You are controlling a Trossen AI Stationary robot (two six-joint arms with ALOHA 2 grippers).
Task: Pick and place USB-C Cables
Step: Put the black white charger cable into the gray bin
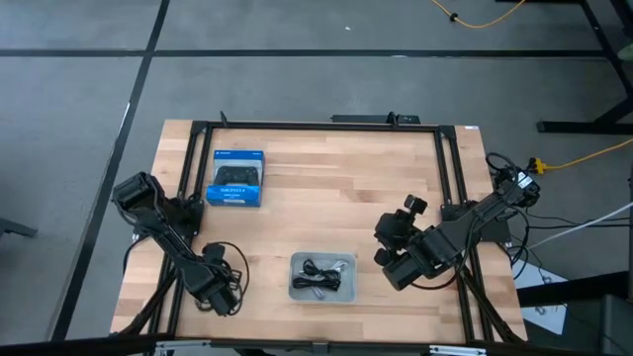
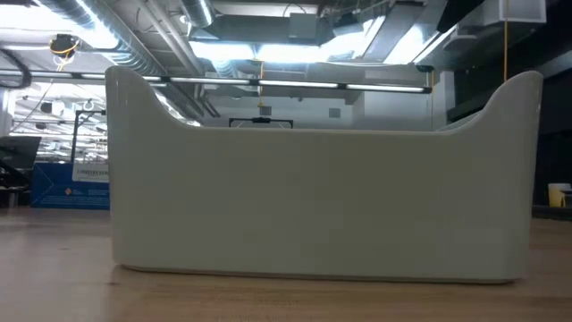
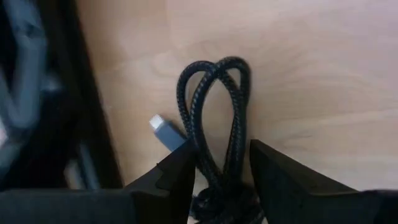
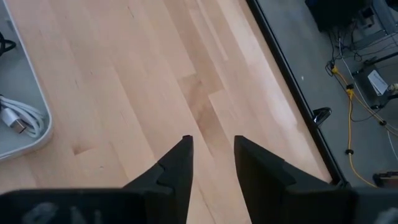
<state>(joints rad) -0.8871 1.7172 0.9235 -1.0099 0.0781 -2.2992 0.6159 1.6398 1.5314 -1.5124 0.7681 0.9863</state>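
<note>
A black braided cable bundle (image 3: 214,106) with a silver plug (image 3: 163,129) lies on the wood near the table's front left (image 1: 233,269). My left gripper (image 3: 217,168) (image 1: 220,292) points down over it, open, with one finger on each side of the bundle's strands. The grey tray (image 1: 297,287) at the front middle holds a black cable (image 1: 316,267) and a pale cable (image 4: 18,121). My right gripper (image 4: 211,162) (image 1: 396,265) hangs open above bare wood to the right of the tray. My left gripper's fingers (image 3: 180,174) stand across the black bundle from above, one on each side of its two strands (image 3: 231,143). Whether either finger touches the cable, I cannot tell. The bundle lies flat on the table.
A blue game-controller box (image 1: 237,179) lies at the far left. The black frame rails (image 1: 190,178) run along the table's left, far and right sides. In the low view the tray's wall (image 2: 322,206) fills the picture. Bare wood (image 1: 336,188) lies between box and right arm.
</note>
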